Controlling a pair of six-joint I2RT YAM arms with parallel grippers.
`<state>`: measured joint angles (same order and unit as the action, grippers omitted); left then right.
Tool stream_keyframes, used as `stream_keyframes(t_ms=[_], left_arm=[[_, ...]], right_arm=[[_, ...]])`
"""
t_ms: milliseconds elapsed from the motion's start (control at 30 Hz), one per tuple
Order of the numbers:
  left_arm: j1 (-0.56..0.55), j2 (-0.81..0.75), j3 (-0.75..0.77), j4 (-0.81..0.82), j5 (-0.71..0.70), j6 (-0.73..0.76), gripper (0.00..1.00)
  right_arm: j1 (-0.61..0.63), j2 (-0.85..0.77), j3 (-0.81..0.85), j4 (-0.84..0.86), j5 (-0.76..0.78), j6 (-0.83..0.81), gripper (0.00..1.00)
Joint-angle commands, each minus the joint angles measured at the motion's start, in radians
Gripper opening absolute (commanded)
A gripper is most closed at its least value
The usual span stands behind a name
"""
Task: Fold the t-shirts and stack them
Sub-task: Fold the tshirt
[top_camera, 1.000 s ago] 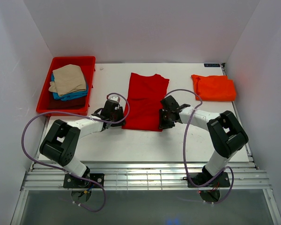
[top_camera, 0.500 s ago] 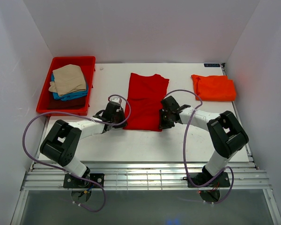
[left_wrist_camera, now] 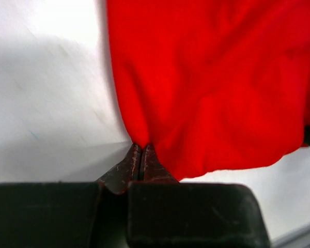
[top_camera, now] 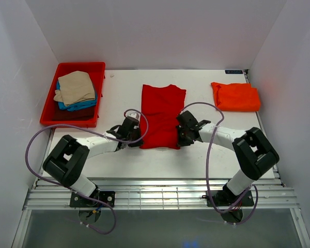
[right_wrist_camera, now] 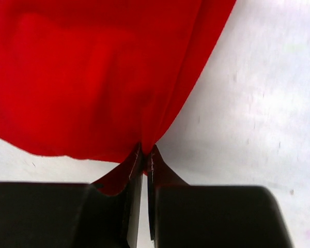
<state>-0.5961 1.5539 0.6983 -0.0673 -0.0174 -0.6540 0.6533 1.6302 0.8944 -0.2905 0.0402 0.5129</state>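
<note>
A bright red t-shirt [top_camera: 161, 114] lies folded lengthwise in the middle of the white table. My left gripper [top_camera: 136, 136] is shut on its near left corner; the left wrist view shows the red cloth [left_wrist_camera: 206, 82] pinched at my left gripper [left_wrist_camera: 141, 147]. My right gripper [top_camera: 180, 137] is shut on the near right corner, and the right wrist view shows the cloth [right_wrist_camera: 93, 77] bunched into my right gripper [right_wrist_camera: 146, 150]. An orange-red t-shirt [top_camera: 236, 96] lies folded at the back right. Beige [top_camera: 75, 87], blue [top_camera: 82, 105] and dark red shirts are piled in the tray.
A red plastic tray [top_camera: 62, 68] stands at the back left of the table. White walls close in the back and both sides. Purple cables [top_camera: 31, 144] loop from both arms over the table. The table's near edge meets a metal rail [top_camera: 155, 194].
Both grippers have closed on the near corners of the red shirt. The near hem has drawn toward me and bunched slightly, and both arms sit a little nearer the front.
</note>
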Motion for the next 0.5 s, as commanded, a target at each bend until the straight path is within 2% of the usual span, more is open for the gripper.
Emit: stream_keyframes(t_ms=[0, 133, 267, 467], left_arm=[[-0.119, -0.032, -0.045, -0.314, 0.033, -0.05, 0.0], [-0.214, -0.115, -0.054, -0.402, 0.033, -0.119, 0.0], [-0.249, -0.199, -0.059, -0.491, 0.033, -0.163, 0.0], [-0.261, -0.301, 0.031, -0.615, 0.025, -0.191, 0.0]], right_arm=[[0.072, -0.087, -0.083, -0.205, 0.062, -0.004, 0.08], [0.118, -0.229, -0.153, -0.297, 0.058, 0.045, 0.08], [0.181, -0.391, -0.181, -0.407, 0.055, 0.111, 0.08], [0.215, -0.483, -0.089, -0.535, 0.098, 0.157, 0.08]])
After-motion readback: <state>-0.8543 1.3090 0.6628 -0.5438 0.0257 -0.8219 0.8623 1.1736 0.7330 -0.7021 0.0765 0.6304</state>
